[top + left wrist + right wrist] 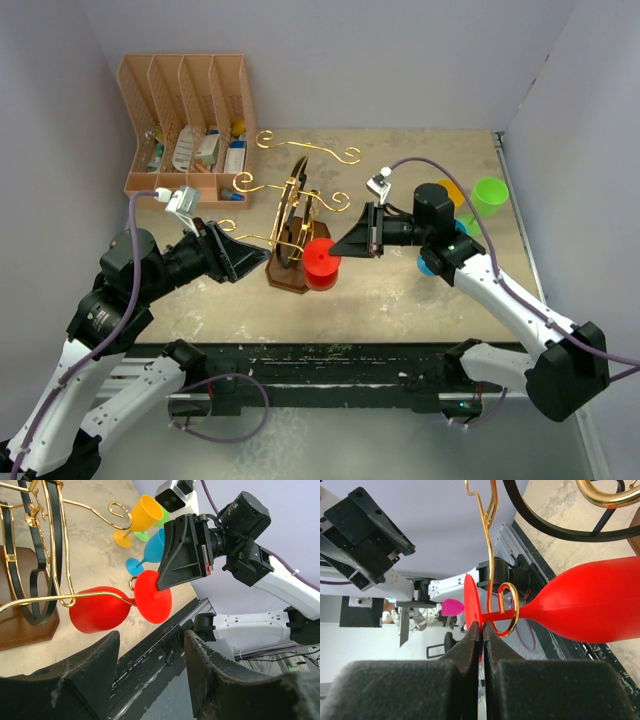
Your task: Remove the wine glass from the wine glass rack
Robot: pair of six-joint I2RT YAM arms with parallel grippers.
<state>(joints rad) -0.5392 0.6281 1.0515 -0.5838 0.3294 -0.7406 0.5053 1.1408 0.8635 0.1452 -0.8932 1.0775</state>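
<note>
Red glass (100, 611) hangs upside down from a lower gold arm on the near side of the rack (292, 225). Its stem is threaded through the curl (506, 611) and its bowl hangs in the air below it. Right gripper (482, 627) is pinched almost closed on the rim of the glass's foot. Left gripper (152, 640) sits left of the rack, jaws wide apart, holding nothing.
</note>
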